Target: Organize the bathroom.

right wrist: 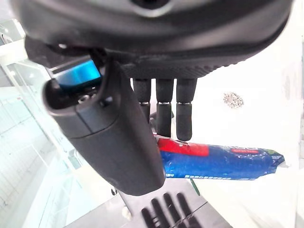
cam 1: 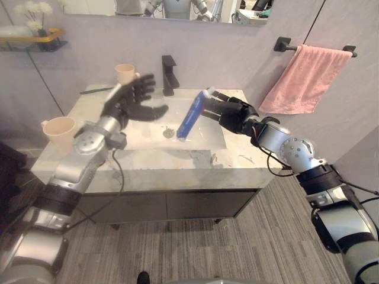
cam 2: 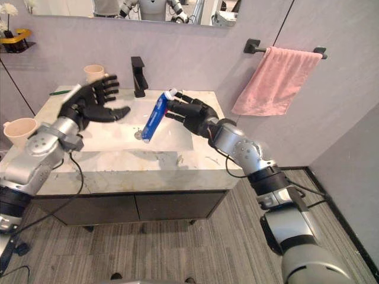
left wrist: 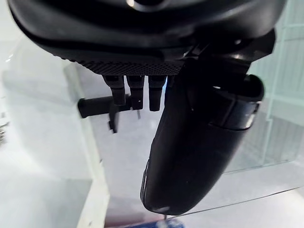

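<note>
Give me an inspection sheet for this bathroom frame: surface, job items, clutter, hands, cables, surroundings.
Surface: marble vanity top with a sink basin and a black faucet at the back.
Job's things: blue toothpaste tube, tilted, held over the basin; two beige cups, one at the back by the faucet, one at the robot's left edge.
Clutter: a thin dark item by the back cup, too small to identify.
Hands: left hand open above the counter; right hand grips the tube's upper end.
Cables: thin black ones along both arms.
Surroundings: pink towel on a black wall bar; mirror; shelf with white flowers.
</note>
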Motion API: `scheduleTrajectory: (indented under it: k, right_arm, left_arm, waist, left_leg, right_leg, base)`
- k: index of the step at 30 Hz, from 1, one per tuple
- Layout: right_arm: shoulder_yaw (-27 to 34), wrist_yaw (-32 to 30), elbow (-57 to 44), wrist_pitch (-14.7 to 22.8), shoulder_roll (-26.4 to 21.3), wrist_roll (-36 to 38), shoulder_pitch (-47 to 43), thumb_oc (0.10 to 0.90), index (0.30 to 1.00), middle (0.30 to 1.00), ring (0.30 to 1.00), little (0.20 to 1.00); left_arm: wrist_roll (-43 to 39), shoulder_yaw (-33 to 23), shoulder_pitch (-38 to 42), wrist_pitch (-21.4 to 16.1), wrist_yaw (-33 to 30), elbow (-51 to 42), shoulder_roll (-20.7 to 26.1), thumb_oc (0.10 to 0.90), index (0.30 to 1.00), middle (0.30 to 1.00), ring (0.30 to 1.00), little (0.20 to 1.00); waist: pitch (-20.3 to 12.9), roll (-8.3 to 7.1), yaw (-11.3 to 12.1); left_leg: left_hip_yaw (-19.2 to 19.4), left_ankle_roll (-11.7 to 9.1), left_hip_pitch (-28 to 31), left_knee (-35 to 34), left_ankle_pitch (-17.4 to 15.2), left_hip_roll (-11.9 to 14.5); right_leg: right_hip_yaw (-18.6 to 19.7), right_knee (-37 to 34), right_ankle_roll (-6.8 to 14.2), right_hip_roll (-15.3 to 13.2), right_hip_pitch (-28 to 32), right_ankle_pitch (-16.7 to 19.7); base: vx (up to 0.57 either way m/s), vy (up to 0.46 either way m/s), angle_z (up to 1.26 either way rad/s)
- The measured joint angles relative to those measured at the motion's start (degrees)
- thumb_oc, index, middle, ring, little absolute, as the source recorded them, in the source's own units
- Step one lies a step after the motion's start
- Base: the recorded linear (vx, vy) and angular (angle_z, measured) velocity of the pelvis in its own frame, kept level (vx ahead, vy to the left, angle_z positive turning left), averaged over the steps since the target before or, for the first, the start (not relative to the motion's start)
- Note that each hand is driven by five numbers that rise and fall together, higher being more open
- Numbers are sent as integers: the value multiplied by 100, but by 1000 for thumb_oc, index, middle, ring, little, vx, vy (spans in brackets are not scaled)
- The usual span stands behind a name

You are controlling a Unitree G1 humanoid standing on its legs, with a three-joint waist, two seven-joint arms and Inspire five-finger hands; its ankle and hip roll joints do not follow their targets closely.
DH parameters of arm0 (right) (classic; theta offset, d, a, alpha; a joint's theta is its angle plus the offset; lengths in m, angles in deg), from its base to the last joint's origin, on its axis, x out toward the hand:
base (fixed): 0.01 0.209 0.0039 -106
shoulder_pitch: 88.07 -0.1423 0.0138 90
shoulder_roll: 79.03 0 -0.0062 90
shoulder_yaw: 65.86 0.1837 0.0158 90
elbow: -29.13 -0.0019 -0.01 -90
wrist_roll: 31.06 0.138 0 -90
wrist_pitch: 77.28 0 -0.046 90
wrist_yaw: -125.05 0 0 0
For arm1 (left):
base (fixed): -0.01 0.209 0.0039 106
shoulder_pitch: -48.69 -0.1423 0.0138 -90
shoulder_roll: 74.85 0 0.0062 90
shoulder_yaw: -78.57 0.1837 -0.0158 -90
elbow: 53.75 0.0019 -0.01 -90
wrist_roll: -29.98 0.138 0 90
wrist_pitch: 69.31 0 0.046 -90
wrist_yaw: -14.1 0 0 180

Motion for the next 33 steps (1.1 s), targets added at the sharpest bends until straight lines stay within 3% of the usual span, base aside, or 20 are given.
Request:
scheduleTrajectory:
  k: [5, 6, 7, 12, 14, 18, 20, 21, 24, 27, 33]
  right_arm:
    - [6, -2, 141, 0, -173, -1, 0, 464, 396, 396, 396, 396]
    - [8, -4, 219, 0, -175, -1, 0, 417, 326, 326, 326, 326]
    - [8, -3, 240, -2, -175, -1, 0, 408, 312, 312, 312, 312]
    - [53, 18, 456, -2, -261, -1, 1, 400, 300, 300, 300, 300]
    - [53, 24, 481, -2, -343, -4, 1, 400, 300, 300, 300, 300]
    - [234, 18, 479, -1, -425, -7, 12, 400, 300, 300, 300, 300]
    - [509, 13, 329, 0, -432, -8, 147, 400, 300, 300, 300, 300]
    - [569, 7, 299, 0, -444, -10, 190, 400, 300, 300, 300, 300]
    - [801, -82, 5, -1, -619, -66, 528, 400, 300, 300, 300, 300]
    - [951, -161, -76, -1, -773, -222, 720, 400, 300, 300, 300, 300]
    - [1188, -252, -77, 1, -868, -208, 771, 400, 300, 300, 300, 300]
  left_arm:
    - [-123, -179, 355, -336, -291, -328, 280, 800, 900, 900, 900, 900]
    - [-110, -205, 521, -421, -381, -362, 387, 800, 900, 900, 900, 900]
    - [-85, -204, 591, -420, -441, -399, 499, 800, 900, 900, 900, 900]
    - [153, -303, 1089, -681, -1170, -381, 1137, 800, 900, 900, 900, 900]
    - [327, -492, 1112, -777, -1416, -360, 1221, 800, 900, 900, 900, 900]
    - [554, -1375, 962, -951, -2600, -195, 1263, 800, 900, 900, 900, 900]
    - [558, -2205, 248, -1200, -3165, -296, 1101, 800, 900, 900, 900, 900]
    - [555, -2364, 104, -1239, -3278, -288, 1038, 800, 900, 900, 900, 900]
    - [473, -3493, -1167, -1391, -3986, -405, 249, 800, 900, 900, 900, 900]
    - [256, -4151, -2083, -1390, -4368, -393, -524, 800, 900, 900, 900, 900]
    - [-77, -4251, -3242, -1382, -4378, 201, -1193, 800, 900, 900, 900, 900]
  waist:
    - [0, 1, 45]
    - [0, 1, 48]
    - [1, 1, 54]
    - [4, 19, 92]
    - [4, 25, 117]
    - [-3, 37, 146]
    - [-14, 65, 152]
    - [-16, 68, 169]
    - [-28, 89, 336]
    - [-29, 73, 514]
    - [-25, 47, 830]
  left_leg:
    - [-23, -1, -4, 0, -2, -2]
    - [-33, -2, -11, 0, -2, 2]
    - [-34, -3, -12, 0, -4, 2]
    - [-44, -9, -17, -1, -14, -2]
    - [-55, -11, -21, 2, -13, -1]
    - [-140, -37, -65, 3, 4, 0]
    - [-206, -23, -93, 2, -6, 2]
    - [-227, -26, -102, 4, -2, 2]
    - [-293, -30, -117, 4, -10, 26]
    - [-374, -32, -159, 3, -10, 52]
    - [-545, -14, -312, -1, 32, 90]
  right_leg:
    - [-39, 0, -9, 0, 16, -7]
    - [-45, 0, -11, 3, 14, -9]
    - [-46, 0, -11, 3, 13, -9]
    - [-60, -1, -16, 0, 16, -15]
    - [-69, -1, -19, 2, 16, -17]
    - [-122, 0, -40, 19, 16, -32]
    - [-200, -1, -62, 25, 22, -50]
    - [-214, 0, -69, 32, 25, -55]
    - [-287, -2, -79, 60, 45, -85]
    - [-376, -2, -105, 95, 63, -103]
    - [-566, -1, -136, 158, 56, -129]
  base:
    - [4, -1, 1]
    - [0, 0, 0]
    - [0, 0, 0]
    - [0, 0, 0]
    - [-13, -12, 2]
    - [-28, -27, 7]
    - [-40, -36, 14]
    - [-31, -34, 12]
    - [-41, -36, 10]
    - [-64, -29, 15]
    - [-79, -18, 18]
